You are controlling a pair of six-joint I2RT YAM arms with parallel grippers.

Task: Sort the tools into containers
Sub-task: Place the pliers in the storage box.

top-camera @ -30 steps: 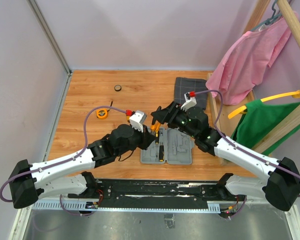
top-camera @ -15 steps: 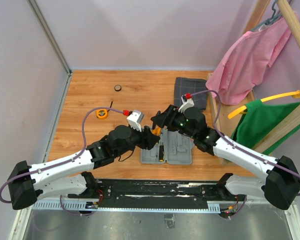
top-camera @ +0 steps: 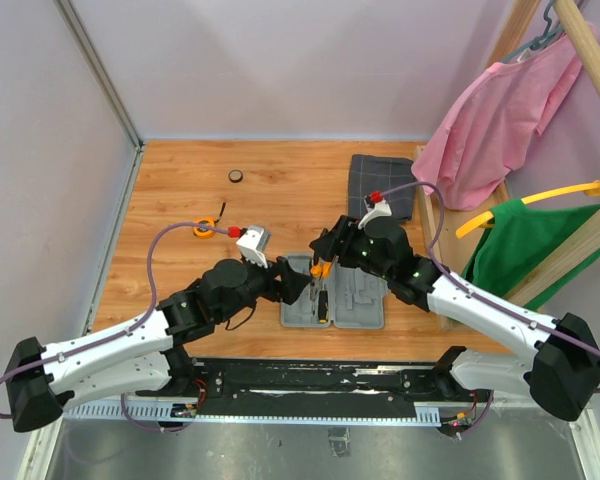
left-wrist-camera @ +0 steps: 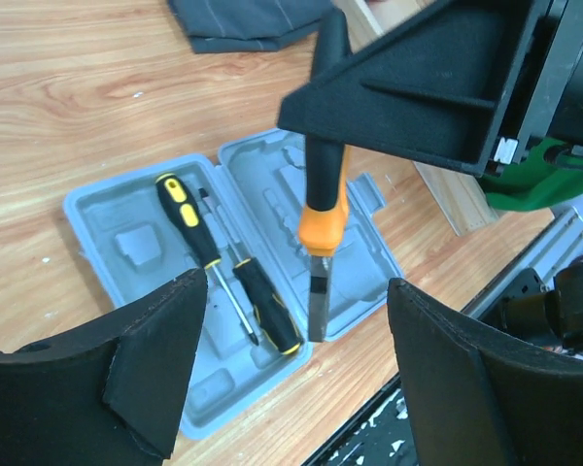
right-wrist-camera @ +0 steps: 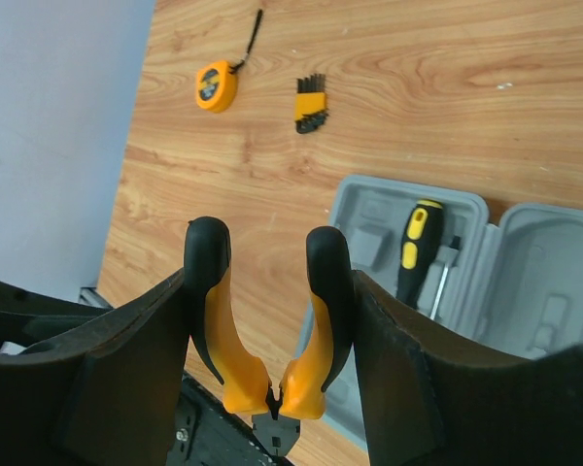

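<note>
Now the left gripper [left-wrist-camera: 296, 320] has let go: its jaws stand wide apart with nothing between them, where a second ago they were pinched shut up at the meeting point of the two arms. That arm is also just starting to draw back toward the near left of the case [left-wrist-camera: 107, 209].

So the hand-over looks done. The pliers [right-wrist-camera: 321, 320] belong to the right gripper [right-wrist-camera: 269, 301] alone. Its jaws bracket the two orange-and-black handles from outside, at the same width as before, and the nose points down. The pliers hang above the case, clear of it, near the hinge line.

Down below, two screwdrivers [left-wrist-camera: 187, 218] already lie side by side in one half of the open case. The moulded recesses in the other half show bare.

Further out on the table [right-wrist-camera: 466, 78], the tape [right-wrist-camera: 217, 85] and a small bit set [right-wrist-camera: 311, 102] wait near each other, well apart from the case.

My read: once the left arm is out of the way, the right can lower the pliers into a recess. After that, two tools are left to fetch.
</note>
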